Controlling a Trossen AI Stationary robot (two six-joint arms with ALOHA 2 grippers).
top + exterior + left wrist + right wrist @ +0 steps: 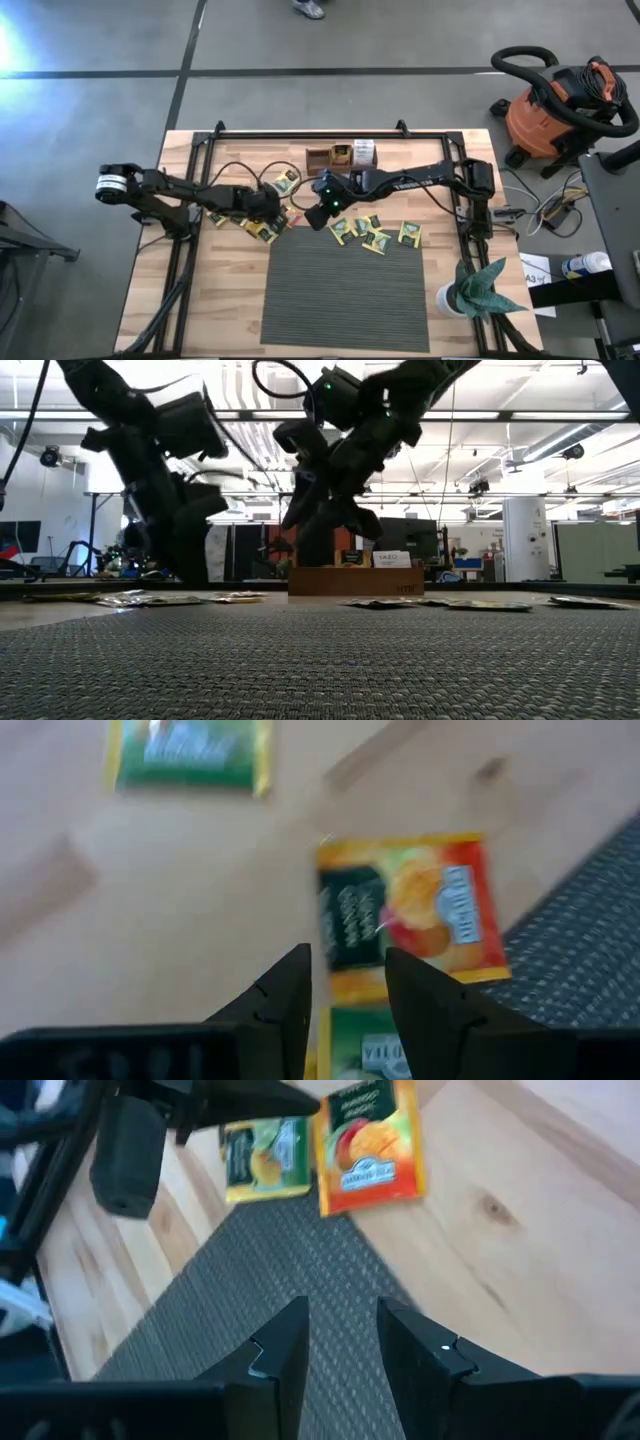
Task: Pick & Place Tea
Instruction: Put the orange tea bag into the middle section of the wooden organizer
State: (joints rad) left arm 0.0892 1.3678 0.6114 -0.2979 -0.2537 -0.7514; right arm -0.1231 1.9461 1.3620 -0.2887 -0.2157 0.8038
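Left gripper [345,985] fingers apart, empty, poised over orange sachet [410,910] at mat [345,295] far-left corner, prob lining up pick. Right gripper [340,1340] fingers apart, empty, above mat. Rest of tea scattered on table [150,300]; tray [322,158] far centre, your drop spot.

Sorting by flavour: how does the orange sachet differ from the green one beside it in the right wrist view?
The orange sachet shows a mango picture; the green sachet shows pale fruit. The orange one looks larger and overlaps the mat; the green one sits partly under the left arm. Both lie flat.
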